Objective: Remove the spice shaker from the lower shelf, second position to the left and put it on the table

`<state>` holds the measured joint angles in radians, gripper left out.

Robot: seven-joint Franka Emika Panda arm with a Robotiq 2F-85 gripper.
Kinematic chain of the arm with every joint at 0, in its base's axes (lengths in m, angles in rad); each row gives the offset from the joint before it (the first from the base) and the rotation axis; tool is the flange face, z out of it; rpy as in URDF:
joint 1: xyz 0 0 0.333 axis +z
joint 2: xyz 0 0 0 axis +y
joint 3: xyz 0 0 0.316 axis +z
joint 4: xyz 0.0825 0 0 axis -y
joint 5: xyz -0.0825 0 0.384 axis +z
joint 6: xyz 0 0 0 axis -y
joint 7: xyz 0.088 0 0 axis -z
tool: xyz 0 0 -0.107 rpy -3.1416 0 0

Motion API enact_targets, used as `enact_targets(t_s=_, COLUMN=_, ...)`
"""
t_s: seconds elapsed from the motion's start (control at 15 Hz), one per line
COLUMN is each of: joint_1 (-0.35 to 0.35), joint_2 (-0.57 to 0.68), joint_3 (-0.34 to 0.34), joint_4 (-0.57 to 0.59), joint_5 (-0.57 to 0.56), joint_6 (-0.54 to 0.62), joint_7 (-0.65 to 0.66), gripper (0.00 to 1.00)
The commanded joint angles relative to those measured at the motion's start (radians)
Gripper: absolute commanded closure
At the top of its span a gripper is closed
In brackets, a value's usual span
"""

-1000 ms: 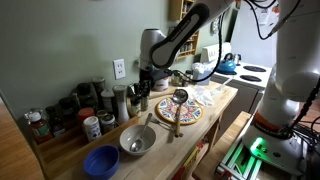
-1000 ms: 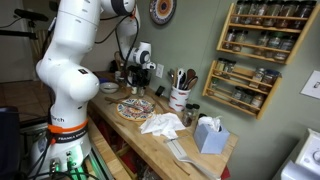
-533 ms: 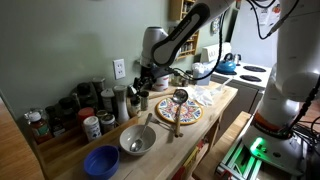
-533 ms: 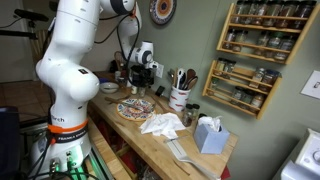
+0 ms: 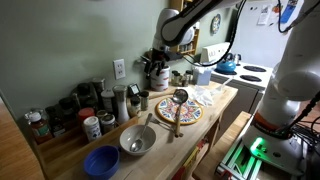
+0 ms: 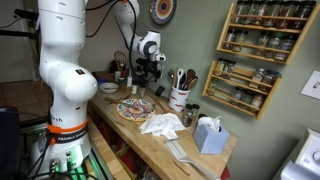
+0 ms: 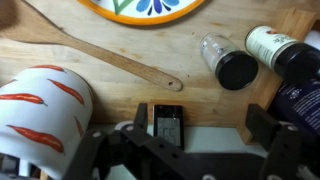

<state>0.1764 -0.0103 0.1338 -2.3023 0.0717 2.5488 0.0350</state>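
Note:
The spice shaker (image 7: 226,63), a small clear jar with a black cap, rests on the table (image 7: 120,95) in the wrist view, free of my gripper. My gripper (image 7: 200,122) is open above it with nothing between its black fingers (image 7: 263,126). In both exterior views the gripper (image 5: 157,74) (image 6: 148,74) hangs well above the light-wood table (image 5: 218,108) (image 6: 175,145). The brown wall rack shows in an exterior view, and its lower shelf (image 6: 240,101) holds several little jars.
A patterned plate (image 5: 178,111) with a wooden spoon lies mid-table, with a white bowl (image 5: 137,140) and blue bowl (image 5: 101,160) nearer. Jars (image 5: 82,112) line the wall. A white chili-print utensil crock (image 6: 180,98), white cloth (image 6: 160,124), tissue box (image 6: 208,133) and stove (image 5: 250,72) are also there.
The gripper opened and let go of the spice shaker, which stays on the table. The arm then rose away from the table.

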Motion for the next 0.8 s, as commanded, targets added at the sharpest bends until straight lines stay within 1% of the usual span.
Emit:
enact_targets(t_s=0.0, joint_1=-0.029, joint_2=-0.194, joint_3=-0.023, joint_4=-0.069, joint_5=0.060, joint_6=-0.164, joint_7=-0.168, gripper=0.00)
enact_targets(t_s=0.2, joint_1=-0.036, joint_2=-0.310, joint_3=-0.071, joint_4=-0.052, joint_5=0.053, joint_6=-0.363, joint_7=-0.283, gripper=0.00)
enact_targets(t_s=0.47, joint_1=-0.070, joint_2=-0.422, joint_3=-0.097, joint_4=-0.013, joint_5=-0.055, joint_6=-0.609, joint_7=-0.292, gripper=0.00)
enact_targets(t_s=0.53, joint_1=-0.078, joint_2=-0.440, joint_3=-0.094, joint_4=-0.003, joint_5=-0.091, joint_6=-0.647, joint_7=-0.289, gripper=0.00)
enact_targets(t_s=0.6, joint_1=-0.064, joint_2=-0.395, joint_3=-0.098, joint_4=0.003, joint_5=-0.045, joint_6=-0.585, joint_7=-0.279, gripper=0.00)
enact_targets(t_s=0.73, joint_1=-0.070, joint_2=-0.432, joint_3=-0.100, joint_4=0.005, joint_5=-0.074, joint_6=-0.629, joint_7=-0.278, gripper=0.00)
